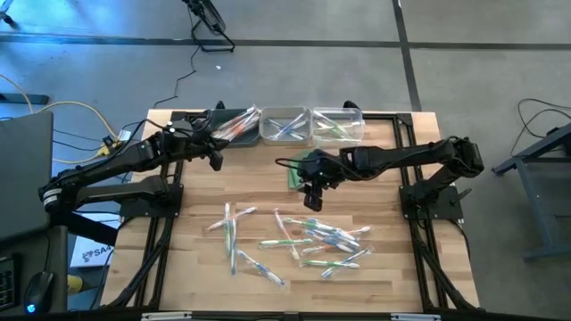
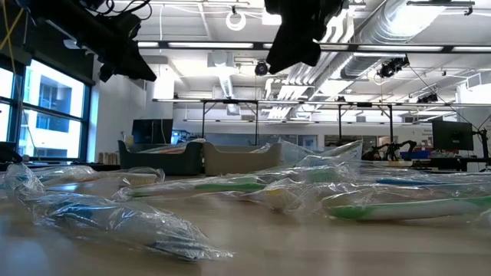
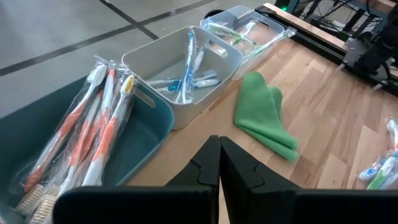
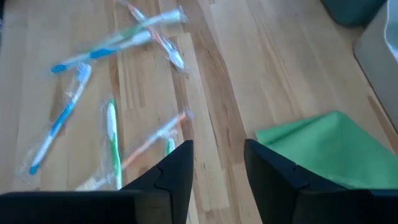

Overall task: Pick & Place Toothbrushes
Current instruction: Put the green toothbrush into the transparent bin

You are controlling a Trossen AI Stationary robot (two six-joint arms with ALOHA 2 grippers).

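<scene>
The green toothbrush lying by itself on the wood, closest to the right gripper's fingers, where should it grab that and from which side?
Probably mid-handle of the green toothbrush, from straight above. It lies flat in its wrapper, so the open right gripper should straddle the thin shaft across its width, clear of the orange toothbrush beside it.

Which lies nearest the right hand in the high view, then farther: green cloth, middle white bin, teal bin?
1. Green cloth, touching-close beside the right hand, on its bin side.
2. Middle white bin, at the table's back edge.
3. Teal bin, farthest, back-left by the left hand.
</scene>
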